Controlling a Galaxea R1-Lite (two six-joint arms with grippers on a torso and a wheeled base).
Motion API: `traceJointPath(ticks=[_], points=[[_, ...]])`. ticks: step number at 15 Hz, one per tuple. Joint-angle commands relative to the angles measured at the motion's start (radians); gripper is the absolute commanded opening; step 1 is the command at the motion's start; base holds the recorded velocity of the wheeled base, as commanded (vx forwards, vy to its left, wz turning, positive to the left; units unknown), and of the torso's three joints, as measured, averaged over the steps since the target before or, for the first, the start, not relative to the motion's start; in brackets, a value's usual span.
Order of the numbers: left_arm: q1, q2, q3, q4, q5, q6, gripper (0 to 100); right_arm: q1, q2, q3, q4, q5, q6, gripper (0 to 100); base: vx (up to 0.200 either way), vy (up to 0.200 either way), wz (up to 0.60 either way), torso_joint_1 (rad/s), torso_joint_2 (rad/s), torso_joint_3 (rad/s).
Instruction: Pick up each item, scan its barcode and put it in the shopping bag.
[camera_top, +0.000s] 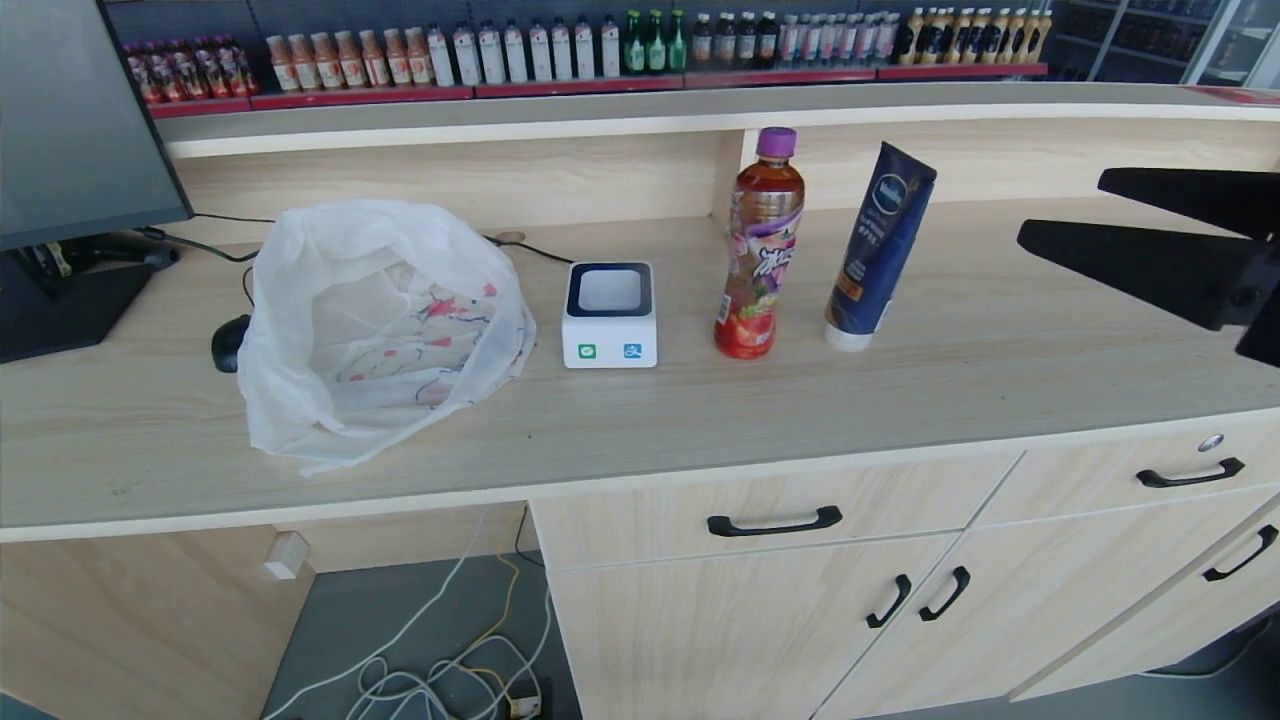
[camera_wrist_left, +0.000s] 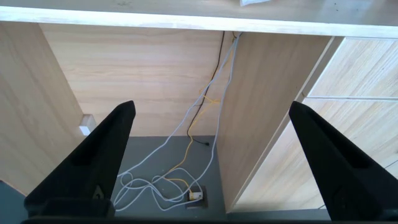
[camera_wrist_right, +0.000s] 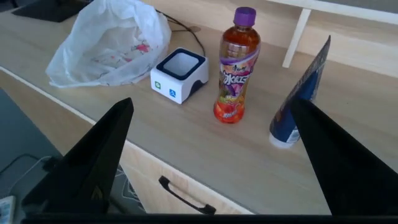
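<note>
A: Rt jaws, what state?
B: Released, spread wide, nothing btwn them. They hang at the 3 o'clock end of the table (camera_top: 900, 400), above its top.

A: Items vs. those jaws?
B: The dark blue tube (camera_top: 880, 245) stands on its white cap. It's the nearest item, abt 9 o'clock from the jaws and well apart. The bottle (camera_top: 760, 245) has a purple cap and reddish drink. It's upright, just beside the tube at its 9 o'clock, not touching. In the rt wrist view the bottle lines up w/ the gap btwn the jaws, but far ahead of them.

A: Scanner?
B: The white box scanner (camera_top: 609, 315) has its dark-framed window up. It's near the bottle, at its 9 o'clock.

A: Bag?
B: The white plastic bag (camera_top: 385, 320) is at 9 o'clock of the scanner, just beside it, w/ its mouth gaping up. Inside: crumpled film w/ red and dark print.

A: Lt jaws?
B: Also released, wide apart, holding nothing. They're above table height, in front of the table edge, facing the open bay under it w/ cables (camera_wrist_left: 168, 180) on the floor.

A: Other stuff?
B: A black mouse (camera_top: 228, 343) at 9 o'clock of the bag, partly hidden by it. A monitor (camera_top: 80, 110) at the 10 o'clock corner. A shelf of drinks (camera_top: 600, 50) behind, at 12.
</note>
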Motion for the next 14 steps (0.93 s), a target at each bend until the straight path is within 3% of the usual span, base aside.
traceJointPath(ticks=[1,3,5,6,8,10,14], points=[[0.001,0.000,0.000,0.000,0.000,-0.001,100,0.056,0.140,-0.140,0.007,-0.001,-0.001,100,0.000,0.000,0.00,0.000,0.00,0.000],[0.000,0.000,0.000,-0.002,0.000,-0.001,100,0.082,0.208,-0.209,-0.019,-0.004,0.012,100,0.000,0.000,0.00,0.000,0.00,0.000],[0.001,0.000,0.000,0.000,0.000,-0.001,100,0.083,0.303,-0.225,-0.269,-0.009,0.087,100,0.000,0.000,0.00,0.000,0.00,0.000],[0.000,0.000,0.000,0.000,0.000,-0.001,100,0.085,0.367,-0.203,-0.415,-0.081,0.091,100,0.000,0.000,0.00,0.000,0.00,0.000],[0.000,0.000,0.000,0.000,0.000,-0.001,100,0.148,0.432,-0.179,-0.516,-0.184,0.094,100,0.000,0.000,0.00,0.000,0.00,0.000],[0.000,0.000,0.000,0.000,0.000,-0.001,100,0.212,0.471,-0.189,-0.521,-0.222,0.096,100,0.000,0.000,0.00,0.000,0.00,0.000],[0.000,0.000,0.000,0.000,0.000,-0.001,100,0.223,0.479,-0.108,-0.524,-0.231,0.087,100,0.000,0.000,0.00,0.000,0.00,0.000]])
